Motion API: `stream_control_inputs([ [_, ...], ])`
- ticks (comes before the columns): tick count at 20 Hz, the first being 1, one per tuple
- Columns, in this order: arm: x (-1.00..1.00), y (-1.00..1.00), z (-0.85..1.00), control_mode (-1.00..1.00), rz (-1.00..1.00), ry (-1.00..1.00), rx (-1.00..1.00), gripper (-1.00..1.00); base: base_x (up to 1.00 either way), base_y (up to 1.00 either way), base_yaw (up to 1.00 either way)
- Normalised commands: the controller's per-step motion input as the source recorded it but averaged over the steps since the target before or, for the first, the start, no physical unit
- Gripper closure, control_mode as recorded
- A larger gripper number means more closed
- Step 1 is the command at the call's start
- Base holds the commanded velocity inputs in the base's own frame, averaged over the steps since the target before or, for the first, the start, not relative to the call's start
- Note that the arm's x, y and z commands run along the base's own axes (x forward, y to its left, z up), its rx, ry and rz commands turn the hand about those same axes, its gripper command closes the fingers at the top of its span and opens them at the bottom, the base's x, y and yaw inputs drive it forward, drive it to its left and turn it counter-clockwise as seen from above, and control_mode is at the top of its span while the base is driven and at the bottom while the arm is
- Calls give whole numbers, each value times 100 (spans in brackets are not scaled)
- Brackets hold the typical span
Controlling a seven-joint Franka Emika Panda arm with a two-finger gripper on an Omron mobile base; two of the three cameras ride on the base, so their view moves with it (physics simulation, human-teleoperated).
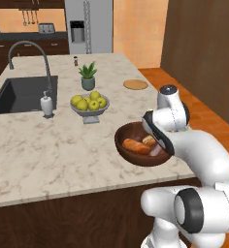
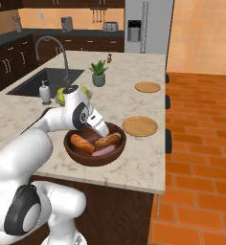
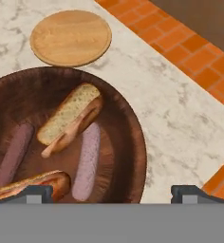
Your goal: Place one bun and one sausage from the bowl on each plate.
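Hand view: two dark finger tips (image 3: pixel 34 192) rise at the bottom edge, set wide apart with nothing between them, so the two-finger gripper (image 3: pixel 113 193) stands open above the wide, round, dark reddish-brown wooden bowl (image 3: pixel 130 142). Inside the bowl lie two split golden-brown buns, one (image 3: pixel 71 118) near the middle and one (image 3: pixel 33 184) at the lower edge beside the left finger tip, and two pinkish-brown sausages, one (image 3: pixel 88 161) just beside the central bun and one (image 3: pixel 13 155) toward the left. A round, flat, light wooden plate (image 3: pixel 70 37) rests on the pale marble countertop (image 3: pixel 180 128) just beyond the bowl's rim.

Right base view: the bowl sits near the counter's front edge, the nearer plate just to its right, and a second round wooden plate (image 2: pixel 147 87) lies farther back, well apart. The white hand tilts down over the bowl's rear rim.

Left base view: a grey footed bowl of yellow-green fruit (image 1: pixel 89 104), a small potted green plant (image 1: pixel 88 76) and a dark sink (image 1: pixel 19 94) occupy the counter behind the wooden bowl.
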Motion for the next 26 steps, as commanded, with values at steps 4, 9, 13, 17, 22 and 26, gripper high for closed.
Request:
stream_control_inputs([
  [4, 20, -44, -62, -100, -5, -2, 15, -100, 0, 0, 0],
  [9, 53, -3, -31, -100, -4, 0, 10, -100, 0, 0, 0],
  [13, 65, 0, -22, -100, -7, 0, 3, -100, 0, 0, 0],
  [17, 59, 0, -39, -100, -7, 0, 0, -100, 0, 0, 0],
  [22, 34, -2, -52, -100, -7, -1, 0, -100, 0, 0, 0],
  [26, 20, -8, -39, -100, -7, -4, 0, -100, 0, 0, 0],
])
